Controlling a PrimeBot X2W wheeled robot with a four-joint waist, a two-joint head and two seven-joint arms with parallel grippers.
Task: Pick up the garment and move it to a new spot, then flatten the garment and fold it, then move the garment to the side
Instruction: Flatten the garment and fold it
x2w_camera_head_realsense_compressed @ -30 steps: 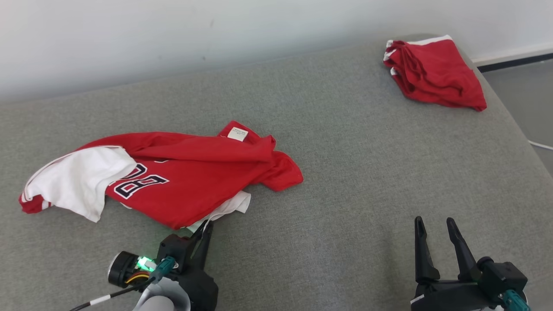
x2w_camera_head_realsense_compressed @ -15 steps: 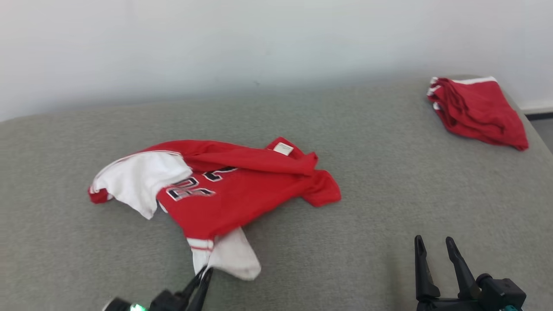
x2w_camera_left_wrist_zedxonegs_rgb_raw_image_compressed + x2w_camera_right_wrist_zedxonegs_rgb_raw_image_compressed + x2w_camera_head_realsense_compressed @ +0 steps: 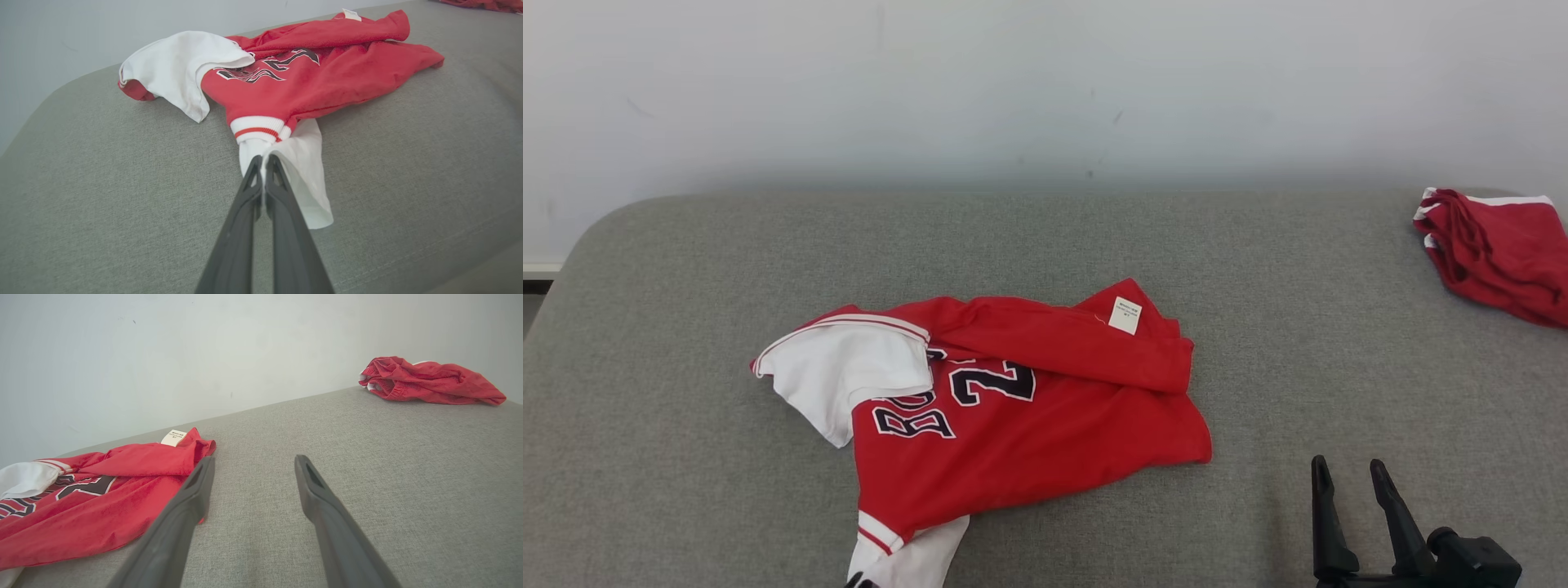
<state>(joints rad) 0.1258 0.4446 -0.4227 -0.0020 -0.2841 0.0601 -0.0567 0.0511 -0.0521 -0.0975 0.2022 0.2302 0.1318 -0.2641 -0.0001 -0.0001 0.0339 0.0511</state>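
Head view: the grey padded surface (image 3: 686, 490) spreads wide, with its rounded corner at nine o'clock and its far edge against the white wall (image 3: 1045, 82) at twelve. The garment (image 3: 1029, 425), one red jersey with white sleeves and dark numerals, lies crumpled just left of centre, and a white sleeve trails to six o'clock. Bare surface lies open behind it and at three o'clock of it. One red bundle (image 3: 1499, 253) with white trim sits well apart at two o'clock, by the right edge. The right gripper (image 3: 1346, 465) stands at five o'clock, fingers spread and released, clear of both cloths.

Left wrist view: the left gripper (image 3: 264, 157) is clenched on the garment's white sleeve, just below the striped cuff (image 3: 257, 130). The jersey body stretches away toward twelve and one o'clock. Open grey lies at nine and three.

Right wrist view: the two fingers stand apart with nothing between them. The garment lies at nine o'clock, its white label (image 3: 173, 437) showing, with red cloth beside the left finger. The bundle is at one o'clock near the wall, and unobstructed grey lies between the two cloths.
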